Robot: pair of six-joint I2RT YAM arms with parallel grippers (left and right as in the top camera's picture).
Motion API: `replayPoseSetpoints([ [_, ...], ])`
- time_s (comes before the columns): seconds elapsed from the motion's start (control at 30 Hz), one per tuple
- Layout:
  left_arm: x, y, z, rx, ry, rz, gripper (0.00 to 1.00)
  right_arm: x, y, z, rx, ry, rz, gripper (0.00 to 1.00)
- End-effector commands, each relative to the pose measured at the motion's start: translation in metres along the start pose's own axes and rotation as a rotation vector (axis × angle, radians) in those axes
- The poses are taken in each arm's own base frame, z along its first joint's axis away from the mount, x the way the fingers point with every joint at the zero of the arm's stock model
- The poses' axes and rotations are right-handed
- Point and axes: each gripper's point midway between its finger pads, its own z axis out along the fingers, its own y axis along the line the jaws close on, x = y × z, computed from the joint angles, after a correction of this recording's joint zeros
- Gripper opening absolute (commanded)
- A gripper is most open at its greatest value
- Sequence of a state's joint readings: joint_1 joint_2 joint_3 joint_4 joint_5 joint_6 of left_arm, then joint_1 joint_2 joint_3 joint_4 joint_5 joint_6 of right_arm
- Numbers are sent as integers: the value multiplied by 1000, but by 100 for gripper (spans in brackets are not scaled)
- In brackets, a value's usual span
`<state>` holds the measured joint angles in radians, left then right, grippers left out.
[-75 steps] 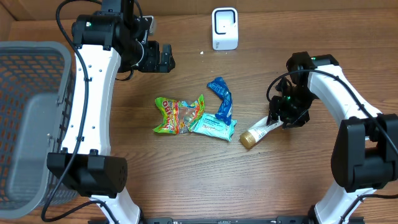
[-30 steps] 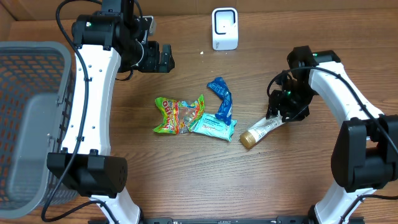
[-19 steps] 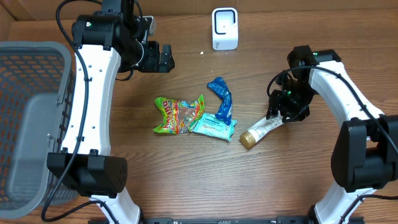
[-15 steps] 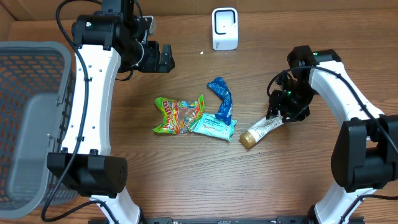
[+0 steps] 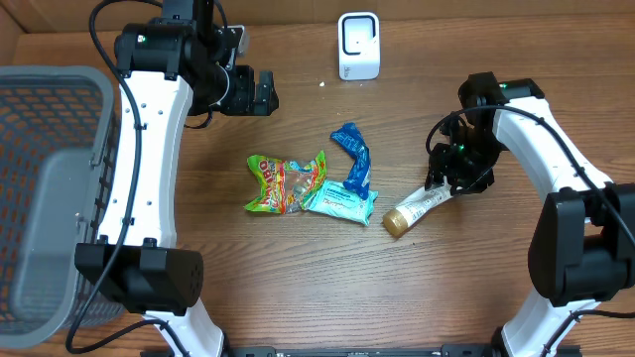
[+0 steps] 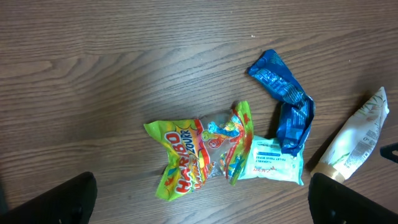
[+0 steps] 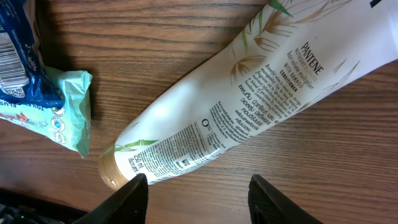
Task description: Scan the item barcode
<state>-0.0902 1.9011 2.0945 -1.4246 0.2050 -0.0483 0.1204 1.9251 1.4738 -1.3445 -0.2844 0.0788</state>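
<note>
Change: right gripper [image 5: 447, 185] nudged toward 12 o'clock, since static | half-spread, pinching nothing, at tube [image 5: 415, 209] tail | tube flat on bench [image 5: 298, 288], 3 o'clock of wipes [image 5: 340, 203] | left gripper [image 5: 265, 92] spread, idle | scan pending; grasp next.

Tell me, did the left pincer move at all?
No. The left pincer hangs in the same spot as before, just as far to the left of the white scanner.

Bright, even, warm light from above covers the wooden table [image 5: 298, 288]; shadows are soft and short. The overhead view is sharp. In the left wrist view, the left gripper [image 6: 202, 205] shows dark, blurred fingertips [image 6: 59, 199].
</note>
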Motion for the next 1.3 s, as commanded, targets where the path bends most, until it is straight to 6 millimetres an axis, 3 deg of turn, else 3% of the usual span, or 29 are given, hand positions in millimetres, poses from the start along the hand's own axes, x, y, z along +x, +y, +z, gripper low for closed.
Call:
replayPoseSetpoints([
  [0.0, -3, -4, -5, 0, -19, 31, 100, -6, 7, -14, -13, -53, -18, 53],
  [1.27, -3, -4, -5, 1, -19, 31, 100, -5, 7, -14, -12, -49, -20, 56],
])
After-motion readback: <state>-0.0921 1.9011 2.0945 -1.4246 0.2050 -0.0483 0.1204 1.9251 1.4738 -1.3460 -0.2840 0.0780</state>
